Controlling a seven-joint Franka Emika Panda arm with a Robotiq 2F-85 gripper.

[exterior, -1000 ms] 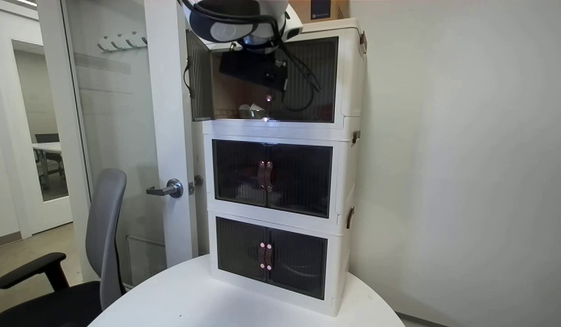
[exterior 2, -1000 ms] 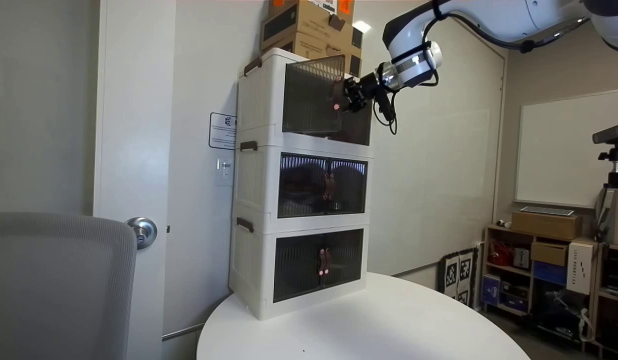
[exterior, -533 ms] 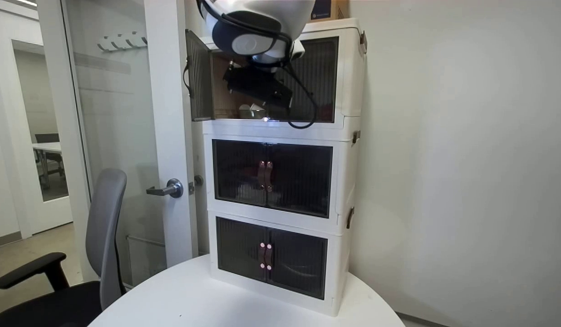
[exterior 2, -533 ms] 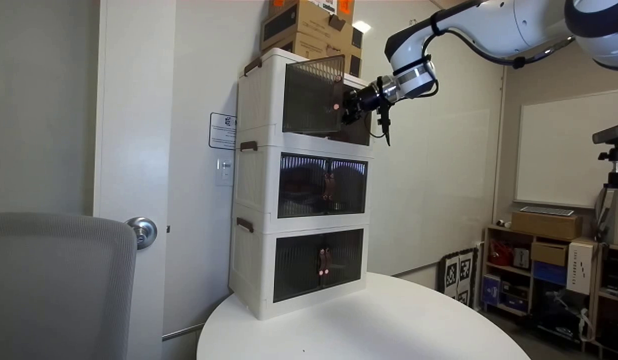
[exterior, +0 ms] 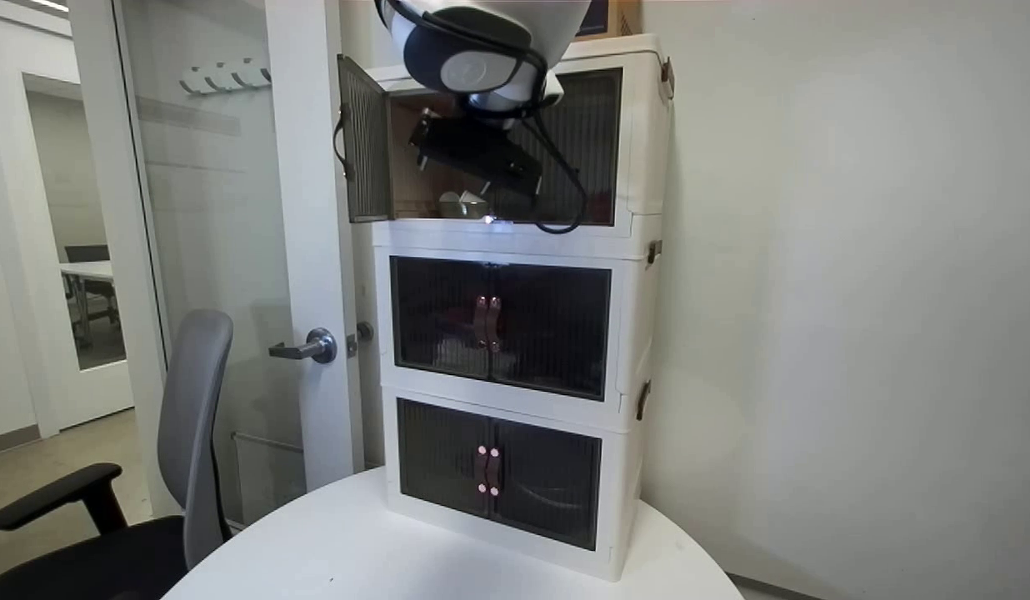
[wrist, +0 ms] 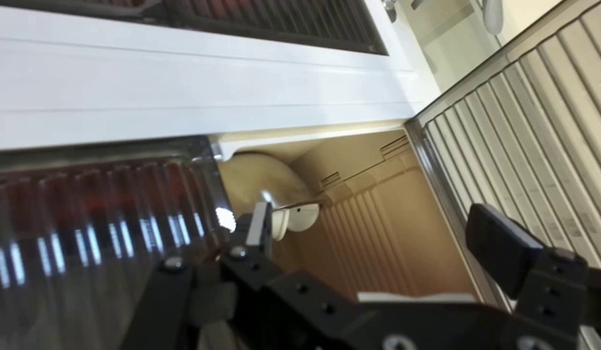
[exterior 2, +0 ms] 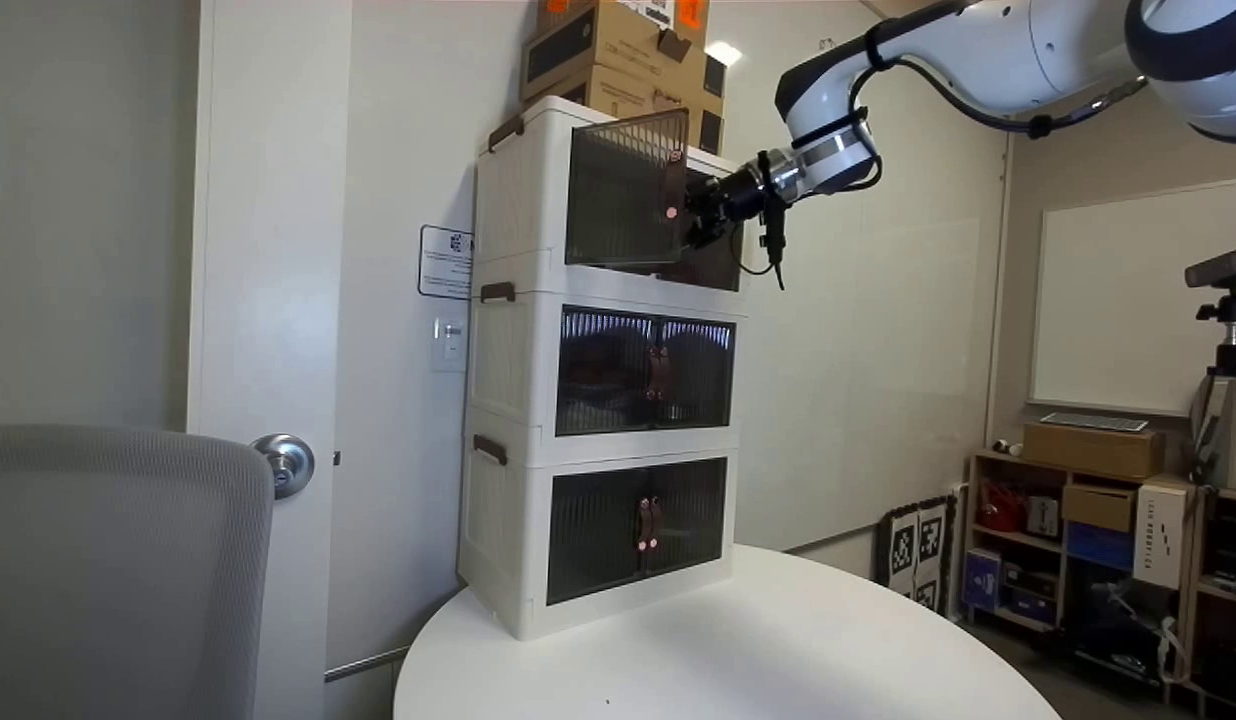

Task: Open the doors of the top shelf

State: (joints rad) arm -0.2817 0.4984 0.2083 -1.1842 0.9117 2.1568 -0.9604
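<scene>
The top shelf (exterior: 647,142) is the highest tier of the white cabinet; it also shows in an exterior view (exterior 2: 518,200). One smoked door stands swung out (exterior: 367,150), also in an exterior view (exterior 2: 626,190) and the wrist view (wrist: 524,136). The second door (exterior: 590,142) is closed, also in the wrist view (wrist: 111,233); its handle is hidden. My gripper (wrist: 373,233) is open and empty in front of the uncovered half. One finger is near the closed door's free edge, the other overlaps the open door in view; contact cannot be told. It also shows in an exterior view (exterior 2: 696,222).
A bowl with white pieces (exterior: 463,208) is inside the top shelf, also in the wrist view (wrist: 261,170). Two lower tiers have closed doors (exterior: 548,329). Cardboard boxes (exterior 2: 628,80) sit on top. A room door (exterior: 315,250), chair (exterior: 194,417) and round table (exterior: 382,550) are nearby.
My gripper has moved lower and closer to the shelf opening, mostly in the first half second. The open door has swung outward very slightly. The closed door has not moved.
</scene>
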